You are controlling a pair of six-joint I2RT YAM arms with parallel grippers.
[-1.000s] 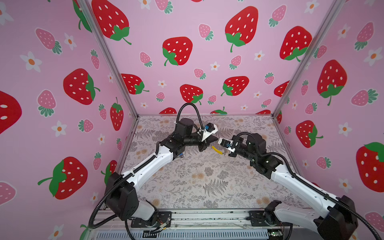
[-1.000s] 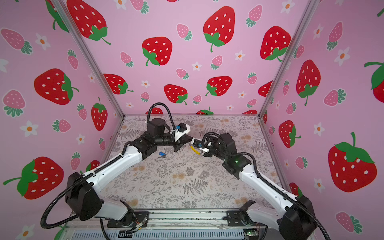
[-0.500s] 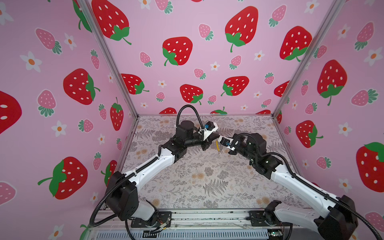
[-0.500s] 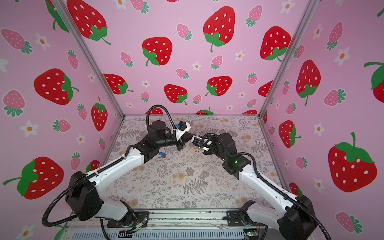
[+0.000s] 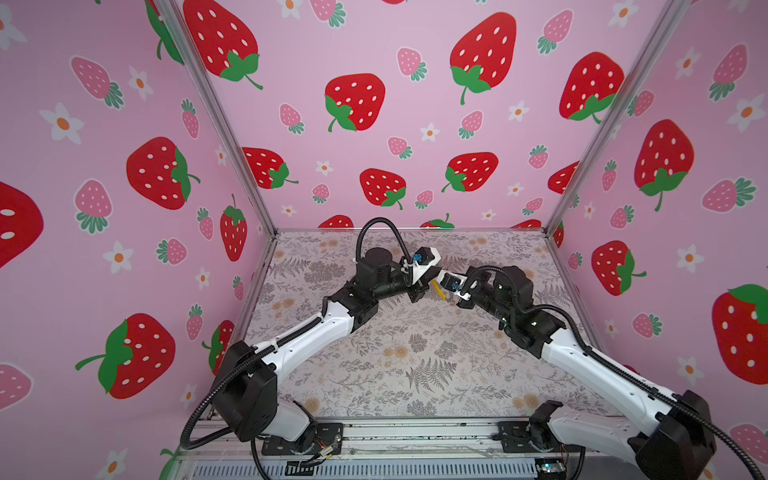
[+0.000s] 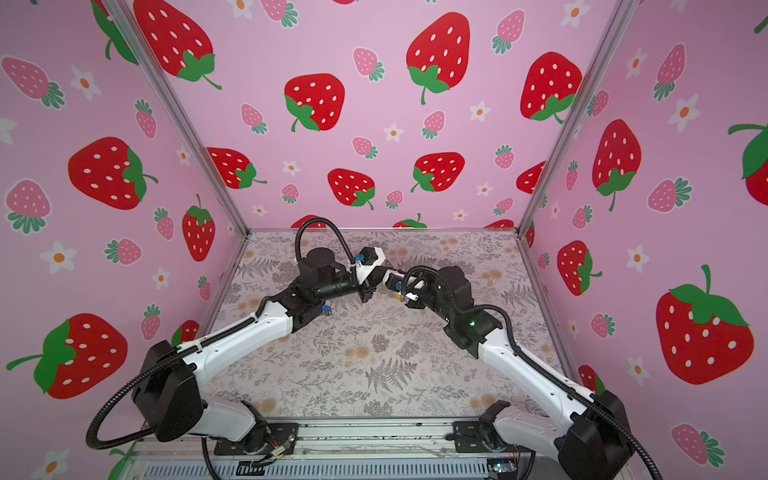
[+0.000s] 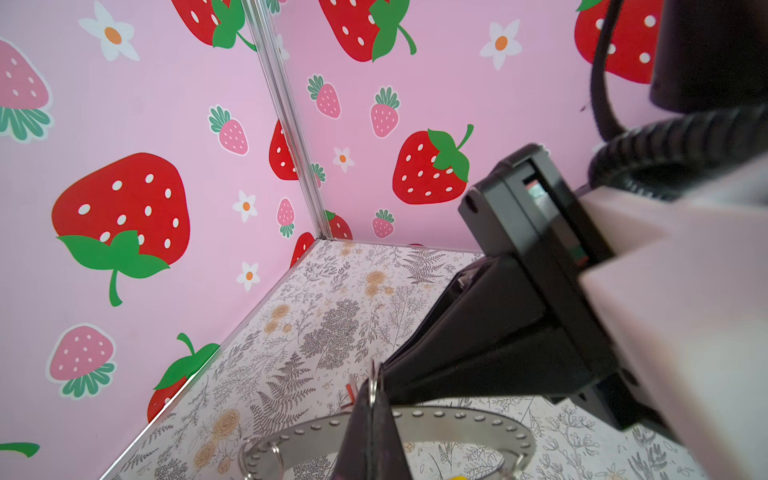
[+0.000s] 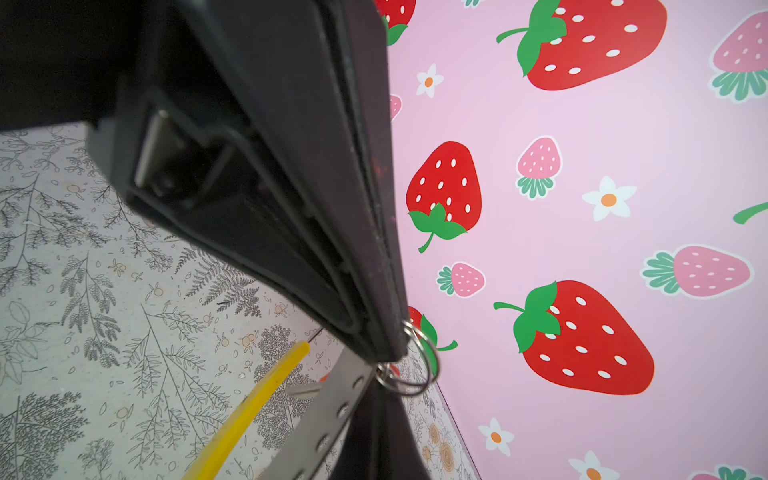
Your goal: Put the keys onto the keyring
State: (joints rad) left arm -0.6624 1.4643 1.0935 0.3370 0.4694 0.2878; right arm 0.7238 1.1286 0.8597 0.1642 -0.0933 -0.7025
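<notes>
Both grippers meet tip to tip above the far middle of the table. My left gripper [image 7: 372, 388] is shut on a small split ring [image 7: 373, 380] of one of the keys, with a bit of its red tag [image 7: 351, 390] showing beside the fingers. My right gripper [image 8: 384, 376] is shut at the grey, hole-studded band [image 8: 328, 419] of the keyring, whose yellow segment [image 8: 249, 411] curves away below. The split ring [image 8: 413, 365] hangs where the two tips touch. In both top views the yellow segment [image 5: 436, 287] [image 6: 397, 296] shows between the grippers. The key with the blue tag [image 6: 325, 308] lies on the table by the left arm.
Pink strawberry-print walls [image 5: 374, 124] close the cell on three sides. A floral mat [image 5: 415, 353] covers the table. The arm bases stand on the front rail [image 5: 395, 436]. A further small ring [image 7: 270, 453] hangs on the hoop.
Both grippers have moved only slightly, rising a little, with their tips staying close together. The yellow segment still hangs down.
</notes>
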